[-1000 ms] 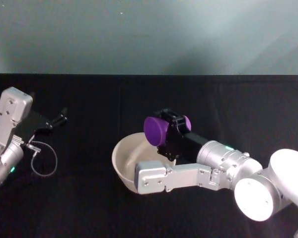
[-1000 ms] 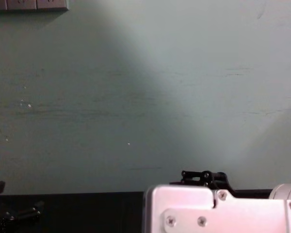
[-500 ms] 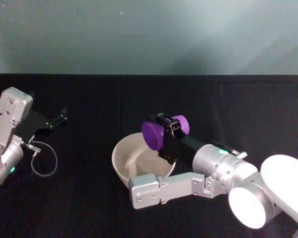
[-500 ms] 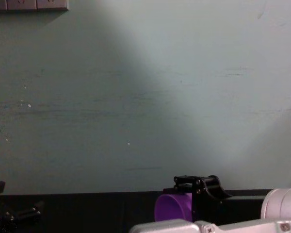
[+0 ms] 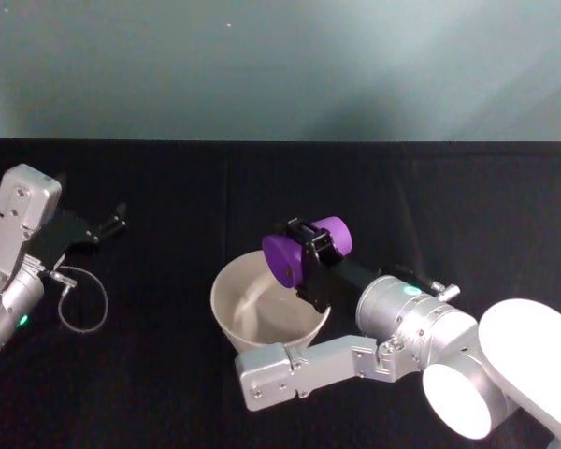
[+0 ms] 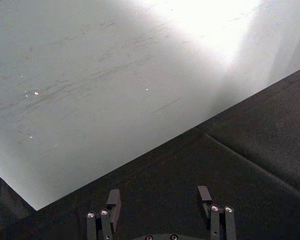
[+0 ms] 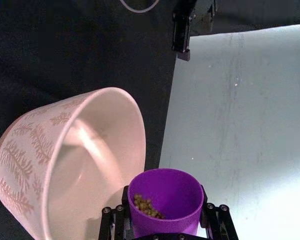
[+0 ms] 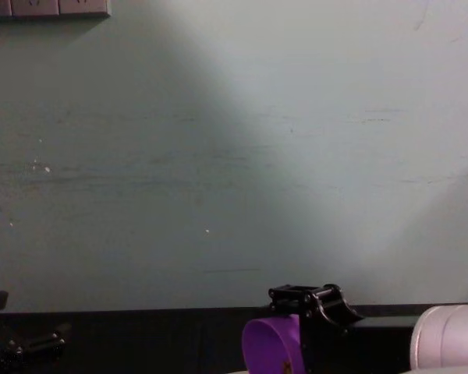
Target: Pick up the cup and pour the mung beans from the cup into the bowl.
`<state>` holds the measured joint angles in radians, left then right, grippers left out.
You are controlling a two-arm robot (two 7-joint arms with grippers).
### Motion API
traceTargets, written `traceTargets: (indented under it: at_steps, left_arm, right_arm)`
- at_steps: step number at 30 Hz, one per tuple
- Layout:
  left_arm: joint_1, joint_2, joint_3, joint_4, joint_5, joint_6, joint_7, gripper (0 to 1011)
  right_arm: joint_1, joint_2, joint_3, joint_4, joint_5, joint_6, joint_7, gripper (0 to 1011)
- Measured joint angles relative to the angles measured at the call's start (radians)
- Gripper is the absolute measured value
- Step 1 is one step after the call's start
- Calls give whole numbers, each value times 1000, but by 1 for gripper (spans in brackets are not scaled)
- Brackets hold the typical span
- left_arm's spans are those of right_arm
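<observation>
Right gripper [image 5: 310, 254] is up over the black table [image 5: 449, 196], clamped on the purple cup [image 5: 282, 256]; black fingers [image 7: 115, 220] press the cup's wall from both sides, so the cup [image 7: 165, 197] sits squarely between them, off the table; the cup is tipped nearly onto its side, mouth turned toward the wrist camera.

Inside the cup, a small clump of mung beans [image 7: 147, 206], green-brown, lies against the low side of the wall, short of the lip; the rest of the purple inside is bare.

The bowl [image 7: 90, 150] sits just beneath and ahead of the gripper's fingertips, the cup's lip hanging over its near rim; it is pale and round-rimmed, wider than the cup, with a faint branch pattern on the outside; its inside shows smooth pale wall and floor.

From the chest view the cup [image 8: 271, 347] pokes up at the lower edge with the right gripper's [image 8: 296, 327] black fingers wrapped round it.

Left gripper [image 5: 107, 224] is parked well apart from the bowl, far out on the robot's left over the black cloth; its two fingers [image 6: 112, 200] stand spread with nothing between them; a thin cable loop [image 5: 82, 304] hangs by that arm.
</observation>
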<state>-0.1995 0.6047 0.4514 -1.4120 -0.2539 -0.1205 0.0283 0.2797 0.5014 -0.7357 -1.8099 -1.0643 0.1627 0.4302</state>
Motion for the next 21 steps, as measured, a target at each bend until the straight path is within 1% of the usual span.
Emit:
traceTargets:
  at_steps: [12,21]
  left_arm:
    - [0,0,0,0,0,0,0,1000]
    - [0,0,0,0,0,0,0,1000]
  right_arm:
    - [4,0,-13,-8,-38,4,12,739]
    - [6,1,-18,-10,-49,4,20,739]
